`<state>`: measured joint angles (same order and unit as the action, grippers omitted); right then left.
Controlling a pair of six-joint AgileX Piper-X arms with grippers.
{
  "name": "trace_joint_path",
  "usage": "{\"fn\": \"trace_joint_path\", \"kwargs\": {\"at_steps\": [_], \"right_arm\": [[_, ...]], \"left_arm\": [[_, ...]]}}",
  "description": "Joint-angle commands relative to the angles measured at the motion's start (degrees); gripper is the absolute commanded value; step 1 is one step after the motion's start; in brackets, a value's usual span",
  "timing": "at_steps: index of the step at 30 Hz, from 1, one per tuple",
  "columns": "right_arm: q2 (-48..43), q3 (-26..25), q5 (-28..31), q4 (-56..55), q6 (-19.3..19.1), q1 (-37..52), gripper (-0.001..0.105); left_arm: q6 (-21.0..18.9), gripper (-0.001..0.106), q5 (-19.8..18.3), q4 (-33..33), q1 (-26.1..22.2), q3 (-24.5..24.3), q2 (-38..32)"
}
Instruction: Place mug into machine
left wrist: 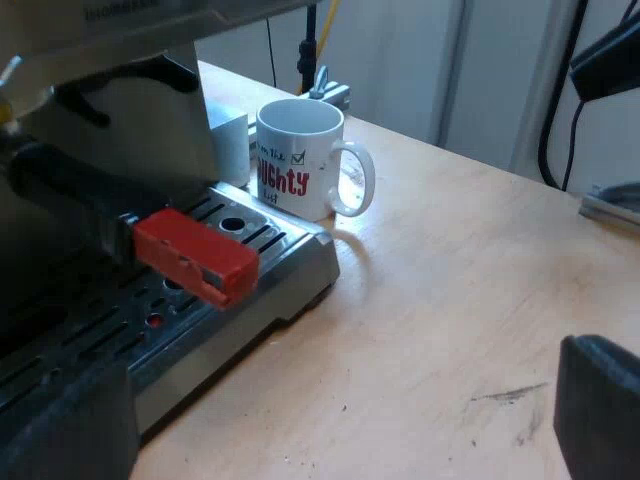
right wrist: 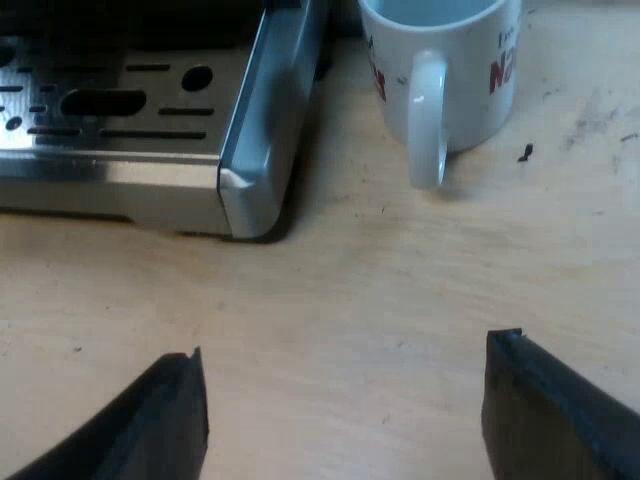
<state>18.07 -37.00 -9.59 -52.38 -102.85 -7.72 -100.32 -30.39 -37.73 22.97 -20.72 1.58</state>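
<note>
Both the right tool (right wrist: 348,352) and left tool (left wrist: 335,362) stood spread, empty. The mug (right wrist: 455,90) sat just beside the drip tray (right wrist: 255,120); a handle-only pinch might swing it into that edge.

The left gripper (left wrist: 340,400) has its two black fingers (left wrist: 600,410) spread wide, one blunt tip at either side and well apart, closed on nothing. Its wrist is pitched only gently downward. The right gripper (right wrist: 350,345) is likewise open. Its fingers (right wrist: 530,400) stand far apart with squared tips, and that wrist tips more steeply, looking almost straight down past them.
</note>
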Motion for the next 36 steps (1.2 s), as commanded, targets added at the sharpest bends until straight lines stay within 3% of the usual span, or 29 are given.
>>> {"fn": "trace_joint_path", "kwargs": {"at_steps": [1,6,7,10,15,27,32,36], "right_arm": [[0.16,3.03,2.67,4.72,-0.46,-0.08,0.061],[0.29,9.54,3.01,15.71,0.05,-0.08,0.061],[0.29,12.25,3.27,19.83,-1.66,-0.08,0.061],[0.41,17.35,3.19,29.28,-4.14,-0.08,0.061],[0.41,24.49,2.85,41.71,-4.02,-0.08,0.066],[12.43,30.32,3.95,58.04,-4.02,-3.04,0.07],[30.46,30.51,10.29,77.18,-0.78,-7.17,0.07],[36.24,30.51,13.3,84.57,1.43,-7.23,0.07]], "left_arm": [[0.23,0.085,-1.17,5.59,0.19,3.55,0.44],[0.23,0.085,-1.28,7.23,0.19,7.16,0.44],[0.23,0.085,-1.28,8.06,0.19,7.57,0.44],[0.23,0.085,-1.28,8.55,0.19,7.57,0.44],[0.23,0.085,-1.28,8.55,0.19,7.57,0.44],[0.23,0.085,-1.28,8.55,0.19,7.57,0.44],[0.23,0.085,-1.28,8.55,0.19,7.57,0.44],[0.09,0.085,-1.28,8.55,0.19,7.57,0.44]]}}
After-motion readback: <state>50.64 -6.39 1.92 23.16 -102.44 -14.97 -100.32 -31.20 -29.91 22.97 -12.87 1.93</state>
